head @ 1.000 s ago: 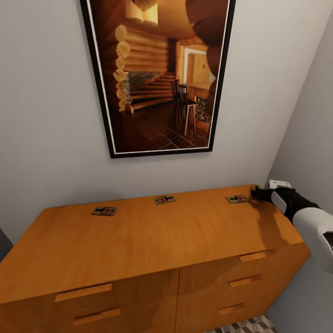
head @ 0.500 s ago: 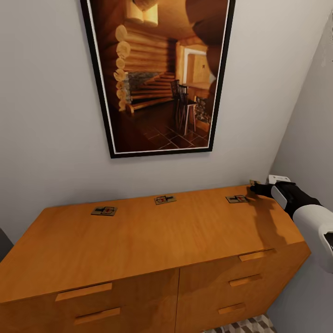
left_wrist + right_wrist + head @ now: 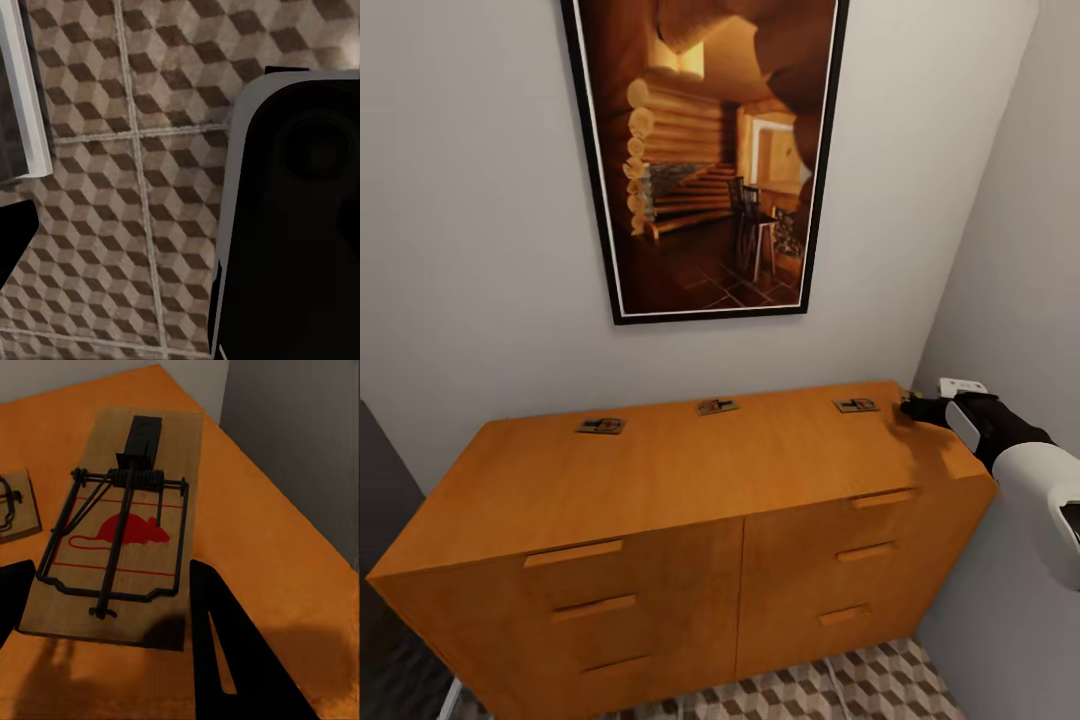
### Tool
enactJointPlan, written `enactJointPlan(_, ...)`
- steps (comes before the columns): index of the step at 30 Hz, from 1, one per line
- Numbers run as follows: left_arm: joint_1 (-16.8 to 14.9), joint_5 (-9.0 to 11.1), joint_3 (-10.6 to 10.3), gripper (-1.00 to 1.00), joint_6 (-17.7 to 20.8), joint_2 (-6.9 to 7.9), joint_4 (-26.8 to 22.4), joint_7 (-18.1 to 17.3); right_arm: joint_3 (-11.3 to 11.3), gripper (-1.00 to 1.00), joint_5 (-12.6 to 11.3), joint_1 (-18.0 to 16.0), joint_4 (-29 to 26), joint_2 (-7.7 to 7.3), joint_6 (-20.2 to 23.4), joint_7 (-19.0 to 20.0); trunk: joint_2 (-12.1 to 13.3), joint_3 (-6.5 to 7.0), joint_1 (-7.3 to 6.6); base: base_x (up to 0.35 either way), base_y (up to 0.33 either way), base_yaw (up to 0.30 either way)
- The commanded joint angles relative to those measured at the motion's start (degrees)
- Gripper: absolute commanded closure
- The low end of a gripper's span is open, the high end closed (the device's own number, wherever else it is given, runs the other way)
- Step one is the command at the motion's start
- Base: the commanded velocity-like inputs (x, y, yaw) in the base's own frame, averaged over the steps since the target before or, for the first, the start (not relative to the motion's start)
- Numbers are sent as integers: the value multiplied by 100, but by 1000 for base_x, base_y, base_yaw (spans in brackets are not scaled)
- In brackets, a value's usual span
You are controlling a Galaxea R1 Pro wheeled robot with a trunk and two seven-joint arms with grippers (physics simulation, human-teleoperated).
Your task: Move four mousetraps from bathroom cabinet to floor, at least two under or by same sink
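Observation:
The orange-brown cabinet (image 3: 690, 480) carries three mousetraps along the back of its top: a left one (image 3: 600, 425), a middle one (image 3: 717, 406) and a right one (image 3: 856, 405). My right gripper (image 3: 907, 405) hovers at the cabinet's back right corner. In the right wrist view, the gripper (image 3: 112, 562) is shut on a fourth mousetrap (image 3: 120, 525), its fingers against both long sides of the near end. Another mousetrap (image 3: 11, 506) lies beside it on the cabinet (image 3: 285, 585). One black finger (image 3: 13, 236) of my left gripper hangs over the cube-patterned bathroom floor (image 3: 112, 150). The sink is out of view.
A large framed picture (image 3: 705, 160) hangs on the wall behind the cabinet. A grey side wall (image 3: 1010, 250) stands close on the right. Patterned floor (image 3: 860, 690) shows in front of the drawers. A dark robot part (image 3: 300, 210) and a white-edged object (image 3: 19, 90) appear in the left wrist view.
The right gripper rose a little off the cabinet top with the corner mousetrap. The camera then pulled back, so more drawer fronts and floor show.

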Motion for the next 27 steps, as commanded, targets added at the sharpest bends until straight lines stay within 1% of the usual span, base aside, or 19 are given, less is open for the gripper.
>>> enactJointPlan(1,-10,6,11,-100,-44,1,25,2,45,100,-56,-3,-8,-6,27,3,-4,-5,-4,-333,0,0)
enactJointPlan(4,-10,6,11,-100,-44,1,25,2,44,100,-5,-3,-8,-6,27,3,-4,-5,-4,-334,0,0)
enactJointPlan(7,-10,6,11,-100,-44,1,25,2,38,100,115,-3,-8,-1,26,3,-4,-5,-4,-334,0,0)
enactJointPlan(11,-10,6,11,-100,-44,1,25,2,37,100,197,-3,-3,2,25,3,-4,-5,-4,-334,0,0)
enactJointPlan(27,-10,6,11,-100,-44,9,25,2,36,100,222,-3,22,22,18,-109,-4,-5,-4,-334,0,0)
